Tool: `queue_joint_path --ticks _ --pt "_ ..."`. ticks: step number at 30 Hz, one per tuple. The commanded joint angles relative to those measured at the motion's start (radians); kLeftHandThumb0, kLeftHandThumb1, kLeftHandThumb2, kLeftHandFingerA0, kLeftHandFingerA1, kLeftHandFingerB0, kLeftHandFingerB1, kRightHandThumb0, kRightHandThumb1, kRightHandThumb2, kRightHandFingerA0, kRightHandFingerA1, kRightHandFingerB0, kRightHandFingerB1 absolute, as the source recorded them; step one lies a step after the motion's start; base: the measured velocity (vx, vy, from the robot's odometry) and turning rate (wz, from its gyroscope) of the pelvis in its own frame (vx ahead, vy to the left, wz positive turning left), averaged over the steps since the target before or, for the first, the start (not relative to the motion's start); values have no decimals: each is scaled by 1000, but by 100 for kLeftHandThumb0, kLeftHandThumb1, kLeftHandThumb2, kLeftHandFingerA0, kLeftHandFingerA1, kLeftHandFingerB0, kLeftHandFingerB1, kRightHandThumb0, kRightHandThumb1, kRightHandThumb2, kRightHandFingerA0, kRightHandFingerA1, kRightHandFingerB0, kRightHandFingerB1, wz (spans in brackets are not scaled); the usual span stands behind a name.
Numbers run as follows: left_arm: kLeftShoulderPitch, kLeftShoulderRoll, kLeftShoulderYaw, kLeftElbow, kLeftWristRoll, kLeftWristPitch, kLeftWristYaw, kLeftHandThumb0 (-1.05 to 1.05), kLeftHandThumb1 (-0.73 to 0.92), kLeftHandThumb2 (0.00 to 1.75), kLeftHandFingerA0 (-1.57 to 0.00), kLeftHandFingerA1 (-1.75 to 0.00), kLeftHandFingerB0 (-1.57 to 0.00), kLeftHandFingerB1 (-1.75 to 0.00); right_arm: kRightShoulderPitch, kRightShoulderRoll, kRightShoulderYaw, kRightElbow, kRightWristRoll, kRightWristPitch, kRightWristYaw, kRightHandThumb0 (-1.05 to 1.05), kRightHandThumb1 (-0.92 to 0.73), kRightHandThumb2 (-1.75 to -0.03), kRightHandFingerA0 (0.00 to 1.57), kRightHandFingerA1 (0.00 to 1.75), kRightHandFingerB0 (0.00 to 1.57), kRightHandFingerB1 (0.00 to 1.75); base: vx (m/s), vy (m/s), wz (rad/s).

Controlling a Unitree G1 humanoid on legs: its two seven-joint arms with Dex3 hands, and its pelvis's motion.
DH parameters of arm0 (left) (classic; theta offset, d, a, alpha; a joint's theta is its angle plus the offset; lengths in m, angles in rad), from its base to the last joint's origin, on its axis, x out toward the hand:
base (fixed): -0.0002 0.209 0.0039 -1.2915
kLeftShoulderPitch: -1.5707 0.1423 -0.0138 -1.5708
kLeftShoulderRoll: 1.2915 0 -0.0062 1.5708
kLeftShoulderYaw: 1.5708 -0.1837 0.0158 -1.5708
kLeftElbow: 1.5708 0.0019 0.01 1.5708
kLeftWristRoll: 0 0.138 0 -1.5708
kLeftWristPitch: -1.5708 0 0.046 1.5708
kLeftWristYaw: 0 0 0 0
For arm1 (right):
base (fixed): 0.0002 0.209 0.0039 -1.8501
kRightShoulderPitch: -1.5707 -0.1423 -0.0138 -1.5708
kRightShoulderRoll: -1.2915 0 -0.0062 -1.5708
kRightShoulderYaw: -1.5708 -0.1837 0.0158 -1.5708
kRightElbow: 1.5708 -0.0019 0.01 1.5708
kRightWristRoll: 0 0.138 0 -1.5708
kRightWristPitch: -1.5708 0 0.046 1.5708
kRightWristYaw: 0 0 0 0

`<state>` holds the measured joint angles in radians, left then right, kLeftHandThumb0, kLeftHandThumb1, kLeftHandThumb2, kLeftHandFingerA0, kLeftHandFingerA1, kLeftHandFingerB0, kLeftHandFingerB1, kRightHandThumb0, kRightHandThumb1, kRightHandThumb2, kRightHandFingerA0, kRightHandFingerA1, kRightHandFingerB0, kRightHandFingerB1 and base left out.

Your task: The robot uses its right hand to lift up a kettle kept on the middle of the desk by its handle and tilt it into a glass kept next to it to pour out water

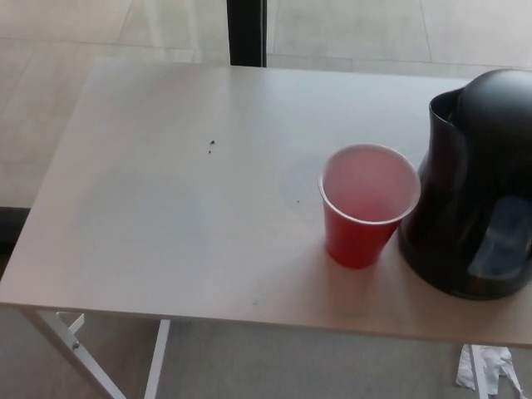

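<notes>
1. Neither robot hand shows in the head view, so their state cannot be told.
2. The black kettle point(475, 187) stands upright at the desk's point(166, 224) right edge.
3. The red cup point(368, 204) stands just left of it, possibly touching.

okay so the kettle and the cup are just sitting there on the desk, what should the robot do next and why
Probably bring the right hand in from the right toward the kettle to find its handle. Neither hand is in view, so nothing is grasped yet. The kettle stands upright on the desk, cut off by the picture's right edge, so its handle does not show. The red cup stands close beside it, open side up.
</notes>
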<state>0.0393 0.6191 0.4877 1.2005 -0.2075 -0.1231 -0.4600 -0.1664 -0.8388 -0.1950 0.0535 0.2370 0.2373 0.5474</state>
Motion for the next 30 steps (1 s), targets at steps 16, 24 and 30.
queue_joint_path --ticks 16,24,30 --pt "-5 6 -20 2 -4 -19 17 -74 76 63 -48 -56 -40 -50 -94 78 73 129 -226 -56 -199 -44 -55 -57 44 52 30 33 0 0 0" --pt "-1 3 -34 -1 -3 -29 11 -78 60 81 -47 -62 -38 -56 -93 107 61 121 -278 -101 -259 -31 -55 -56 63 54 41 40 0 0 0" --pt "0 3 -47 2 2 -31 19 -73 76 63 -48 -58 -40 -52 -77 123 53 152 -278 -213 -252 -27 -70 -61 97 71 50 46 0 0 0"
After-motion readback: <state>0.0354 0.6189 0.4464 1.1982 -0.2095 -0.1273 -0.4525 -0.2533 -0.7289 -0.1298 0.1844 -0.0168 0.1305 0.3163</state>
